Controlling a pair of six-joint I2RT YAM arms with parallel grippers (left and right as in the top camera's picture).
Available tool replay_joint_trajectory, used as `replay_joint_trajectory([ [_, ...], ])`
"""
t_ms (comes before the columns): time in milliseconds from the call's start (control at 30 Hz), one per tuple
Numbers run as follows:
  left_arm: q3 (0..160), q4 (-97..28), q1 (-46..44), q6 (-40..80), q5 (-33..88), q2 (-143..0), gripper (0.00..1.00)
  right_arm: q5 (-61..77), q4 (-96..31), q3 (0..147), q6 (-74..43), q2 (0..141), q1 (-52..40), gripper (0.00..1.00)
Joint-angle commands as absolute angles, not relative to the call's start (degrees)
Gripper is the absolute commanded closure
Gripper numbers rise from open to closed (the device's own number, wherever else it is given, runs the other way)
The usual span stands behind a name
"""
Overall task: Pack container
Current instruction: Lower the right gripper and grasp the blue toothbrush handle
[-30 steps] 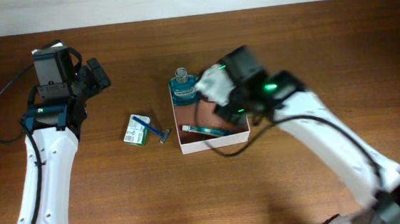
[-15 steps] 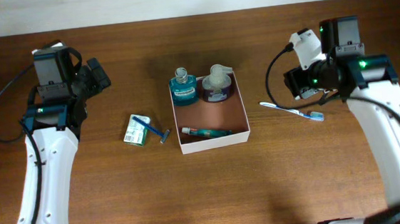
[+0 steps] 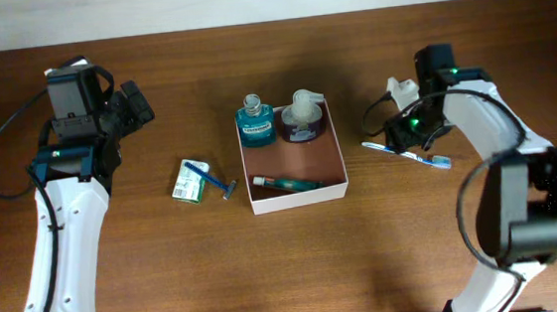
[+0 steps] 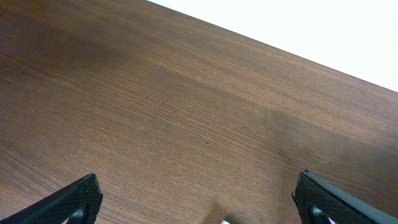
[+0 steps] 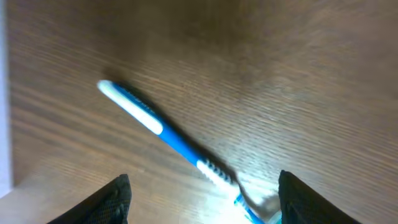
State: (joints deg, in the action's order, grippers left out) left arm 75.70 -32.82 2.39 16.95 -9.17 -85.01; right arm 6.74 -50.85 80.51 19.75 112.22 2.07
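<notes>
Right gripper (image 5: 202, 198): was released, over the toothbrush (image 5: 155, 124).
Left gripper (image 4: 198, 200): was released, held nothing.
Container (image 3: 298, 198): stood left of the toothbrush, apart.

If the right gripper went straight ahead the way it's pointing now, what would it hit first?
The right gripper would most likely meet the blue and white toothbrush, lying on the table between its open fingers. Depth is unclear, so they might touch the wood beside it first.

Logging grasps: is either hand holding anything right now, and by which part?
Nothing is held. The right hand hangs open over the blue-and-white toothbrush; the left hand is open too.
</notes>
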Motion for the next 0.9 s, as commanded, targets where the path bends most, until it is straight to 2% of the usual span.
replay_joint_trajectory([
  [0,76.4,-32.7,2.7,16.9,-9.0,-84.9,0.01,7.5,-50.7,80.2,20.9,114.2,2.3,0.32],
  [400,76.4,-32.7,2.7,16.9,-9.0,-84.9,0.01,7.5,-44.8,73.5,27.9,114.9,2.3,0.34],
  [533,76.4,-32.7,2.7,16.9,-9.0,-84.9,0.01,7.2,-43.0,71.0,27.9,114.9,2.3,0.41],
  [567,76.4,-32.7,2.7,16.9,-9.0,-84.9,0.01,7.0,-43.0,70.8,27.9,114.9,2.3,0.47],
  [600,76.4,-32.7,2.7,16.9,-9.0,-84.9,0.01,6.8,-43.1,70.9,27.9,114.9,2.3,0.59],
  [733,76.4,-32.7,2.7,16.9,-9.0,-84.9,0.01,6.9,-43.1,70.9,27.8,114.9,2.3,0.89],
  [767,76.4,-32.7,2.7,16.9,-9.0,-84.9,0.01,6.9,-43.2,70.9,27.8,114.9,2.3,0.92],
  [867,76.4,-32.7,2.7,16.9,-9.0,-84.9,0.01,6.9,-43.2,70.9,27.8,114.9,2.3,0.92],
])
